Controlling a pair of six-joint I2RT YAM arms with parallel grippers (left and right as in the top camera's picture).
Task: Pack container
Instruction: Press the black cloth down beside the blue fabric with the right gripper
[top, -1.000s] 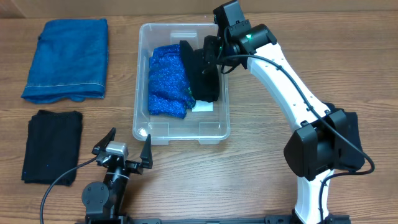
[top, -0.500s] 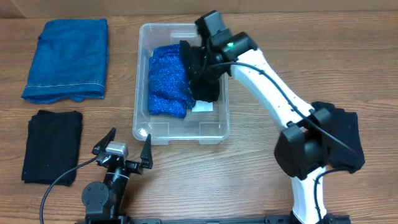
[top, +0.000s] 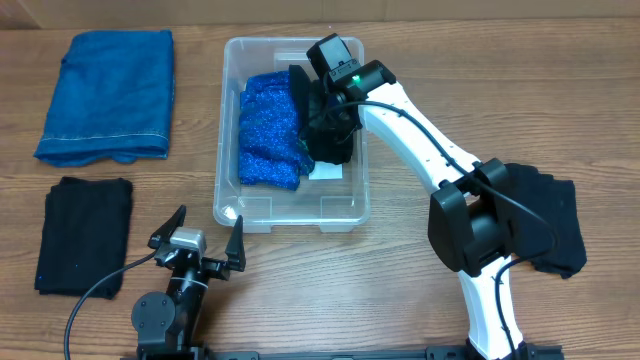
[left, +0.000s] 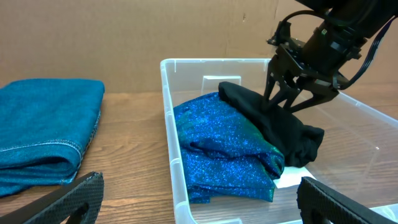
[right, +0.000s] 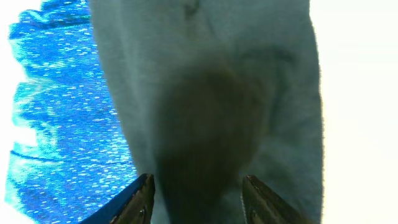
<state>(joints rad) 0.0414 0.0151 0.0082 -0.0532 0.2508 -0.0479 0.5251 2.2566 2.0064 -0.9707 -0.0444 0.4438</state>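
Note:
The clear container (top: 292, 218) stands at the table's middle. Inside lie a sparkly blue cloth (top: 268, 135) on the left and a black cloth (top: 330, 140) on the right, over a white label. My right gripper (top: 325, 110) is down in the container on the black cloth, its fingers spread apart. In the right wrist view the black cloth (right: 211, 93) fills the frame past the open fingers (right: 198, 199). In the left wrist view the right gripper (left: 292, 102) touches the black cloth (left: 280, 130). My left gripper (top: 197, 240) is open and empty in front of the container.
A folded blue towel (top: 108, 92) lies at the back left, and a folded black cloth (top: 84, 233) in front of it. Another black cloth (top: 560, 225) lies at the right, partly under the right arm.
My right wrist has lowered over the container and sits over the black cloth. The left arm has not moved.

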